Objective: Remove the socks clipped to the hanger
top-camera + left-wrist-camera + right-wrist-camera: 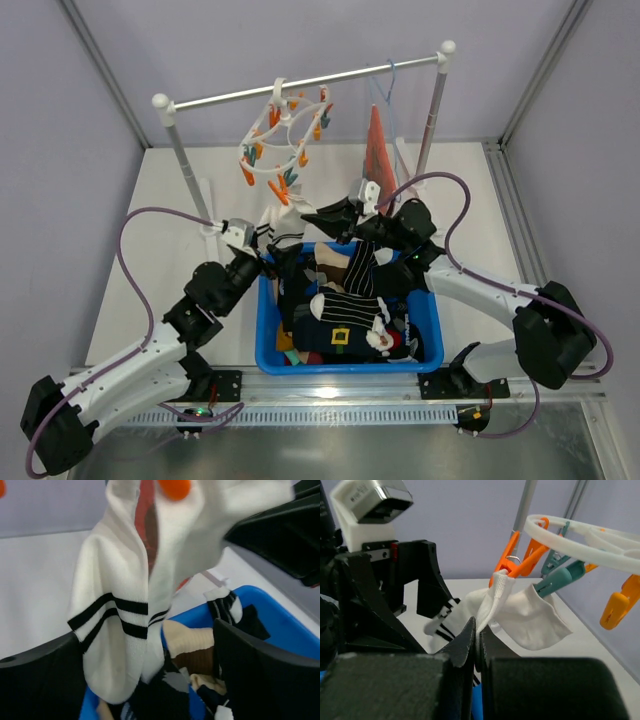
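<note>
Right tool [476, 639] pinched shut on a white sock [525, 617] hanging from 1 orange peg [517, 565] of the oval drying hanger [580, 532].

Left tool [147, 640] is open, its fingers either side of the sock's 2-stripe cuff, above the blue basket [350, 368]. The likely risk is that the peg bites the same fold. A sideways tug could swing the hanger along its rail [300, 85], or the thin pinch could slip off.

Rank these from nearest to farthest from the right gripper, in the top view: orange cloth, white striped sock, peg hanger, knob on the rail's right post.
1. The white striped sock, pinched in the right gripper.
2. The peg hanger, just behind, leftward.
3. The orange cloth, behind and rightward, on the rail.
4. The post knob, far back right.
</note>
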`<state>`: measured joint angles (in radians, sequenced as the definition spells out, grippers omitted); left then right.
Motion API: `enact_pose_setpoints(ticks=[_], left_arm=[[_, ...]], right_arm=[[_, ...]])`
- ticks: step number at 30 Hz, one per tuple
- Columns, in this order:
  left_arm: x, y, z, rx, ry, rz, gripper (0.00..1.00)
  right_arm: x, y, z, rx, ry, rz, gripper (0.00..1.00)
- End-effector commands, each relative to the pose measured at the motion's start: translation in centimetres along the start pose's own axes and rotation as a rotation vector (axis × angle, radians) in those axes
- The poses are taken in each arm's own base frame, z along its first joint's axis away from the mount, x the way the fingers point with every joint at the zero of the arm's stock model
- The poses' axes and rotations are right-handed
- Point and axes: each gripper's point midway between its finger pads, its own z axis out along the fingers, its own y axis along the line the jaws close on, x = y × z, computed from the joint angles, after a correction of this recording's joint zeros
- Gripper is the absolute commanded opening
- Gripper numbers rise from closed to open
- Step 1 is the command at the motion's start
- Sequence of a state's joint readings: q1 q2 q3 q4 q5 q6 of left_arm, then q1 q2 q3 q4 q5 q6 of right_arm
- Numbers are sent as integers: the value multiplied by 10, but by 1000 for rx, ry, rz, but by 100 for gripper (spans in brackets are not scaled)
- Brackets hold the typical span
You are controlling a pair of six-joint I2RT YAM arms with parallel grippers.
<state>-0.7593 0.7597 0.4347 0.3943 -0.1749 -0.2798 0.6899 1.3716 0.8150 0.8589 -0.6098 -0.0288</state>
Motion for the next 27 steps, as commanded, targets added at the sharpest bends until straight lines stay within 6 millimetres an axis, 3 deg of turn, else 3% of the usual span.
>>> enact_pose_setpoints(ticks=[1, 5, 12, 13, 14, 17, 18, 21, 22, 24, 25, 27], left_arm=[[-6, 23, -6, -130, -29, -14, 99], [-22, 26, -19, -152, -76, -46, 100], [-78, 14, -35, -129, -166, -127, 100], [-76, 15, -30, -142, -143, -121, 100], [-90, 12, -29, -142, -154, -125, 100], [-97, 7, -17, -147, -127, -127, 100], [-107, 3, -12, -143, -132, -128, 100], [-112, 3, -3, -168, -91, -108, 100], [-125, -1, 0, -166, -94, -108, 99], [-112, 2, 12, -199, -12, -79, 99], [-122, 2, 15, -215, -23, -80, 98], [-110, 8, 25, -256, 19, -65, 97]], right_arm=[[-58, 18, -6, -51, -123, -64, 4], [-54, 29, -7, -35, -70, -69, 4], [-24, 36, 3, -16, 21, -73, 4], [-19, 35, 6, -7, 36, -71, 4], [-13, 34, 9, -5, 50, -79, 4], [-7, 34, 16, -1, 68, -87, 4], [0, 34, 18, 0, 85, -81, 4], [3, 31, 25, 4, 100, -92, 4], [10, 32, 27, 1, 116, -87, 4], [9, 29, 29, 11, 115, -94, 4], [13, 29, 31, 11, 123, -92, 4], [14, 27, 33, 18, 125, -96, 4]])
